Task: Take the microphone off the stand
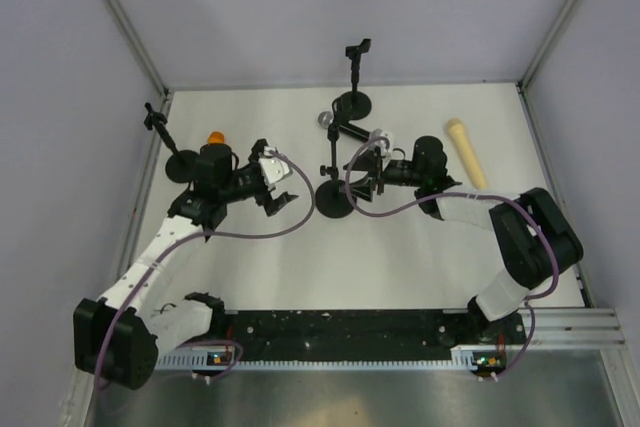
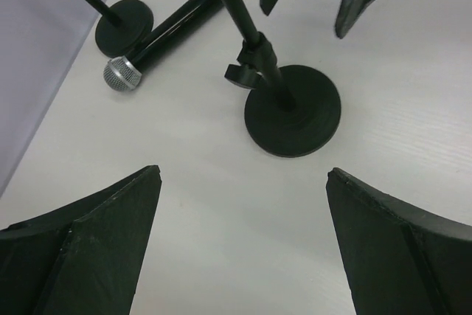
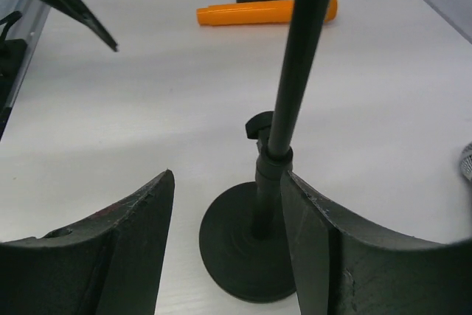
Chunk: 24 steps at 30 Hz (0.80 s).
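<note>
The black microphone (image 1: 350,130) with a silver grille (image 2: 122,75) appears to lie on the table behind the middle stand (image 1: 334,197), off its holder. My right gripper (image 1: 362,185) is open, with nothing held. The stand's pole (image 3: 284,119) rises between its fingers, close to the right one (image 3: 317,241), above the round base (image 3: 243,252). The grille shows at the right edge of the right wrist view (image 3: 467,160). My left gripper (image 2: 243,170) is open and empty. It hovers left of the stand's base (image 2: 293,112), and the top view shows it (image 1: 283,199) there too.
Two more black stands are here, one at the back (image 1: 352,102) and one at the left wall (image 1: 180,162). An orange microphone (image 3: 265,11) lies by the left stand. A beige microphone (image 1: 466,152) lies at the right. Walls close in the table on three sides.
</note>
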### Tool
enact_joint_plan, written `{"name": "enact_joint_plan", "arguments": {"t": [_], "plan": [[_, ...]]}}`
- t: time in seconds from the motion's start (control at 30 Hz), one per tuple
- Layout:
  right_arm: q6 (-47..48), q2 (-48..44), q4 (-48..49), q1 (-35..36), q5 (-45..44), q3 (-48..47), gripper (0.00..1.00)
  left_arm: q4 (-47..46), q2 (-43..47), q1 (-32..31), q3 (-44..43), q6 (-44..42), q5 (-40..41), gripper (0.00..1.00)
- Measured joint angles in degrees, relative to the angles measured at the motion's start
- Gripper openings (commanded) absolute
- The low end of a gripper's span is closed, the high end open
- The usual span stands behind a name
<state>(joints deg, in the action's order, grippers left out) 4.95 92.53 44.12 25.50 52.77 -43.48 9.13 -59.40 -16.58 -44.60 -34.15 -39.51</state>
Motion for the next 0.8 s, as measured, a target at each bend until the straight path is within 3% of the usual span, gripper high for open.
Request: {"name": "enact_joint_plan", "arguments": {"t": [0.17, 0.37, 0.53, 0.8], "plan": [[4.20, 0.22, -2.95, 0.22, 4.68, -0.26, 0.59, -0.07, -4.85, -1.79, -0.79, -8.70, 4.81, 0.99], [12.46, 2.80, -13.53, 0.22, 4.81, -6.05, 0.59, -0.42, -11.37, -5.57, -2.89, -15.21, 8.63, 0.99], [16.17, 3.26, -16.81, 0.22, 3.56, -8.90, 0.58, -1.73, -13.68, -8.24, -4.63, -15.89, 9.88, 0.99], [12.33, 7.78, -10.58, 0.35, 3.26, -9.75, 0.52, -7.67, -15.89, -10.78, -5.09, -12.74, 10.93, 0.95]]}}
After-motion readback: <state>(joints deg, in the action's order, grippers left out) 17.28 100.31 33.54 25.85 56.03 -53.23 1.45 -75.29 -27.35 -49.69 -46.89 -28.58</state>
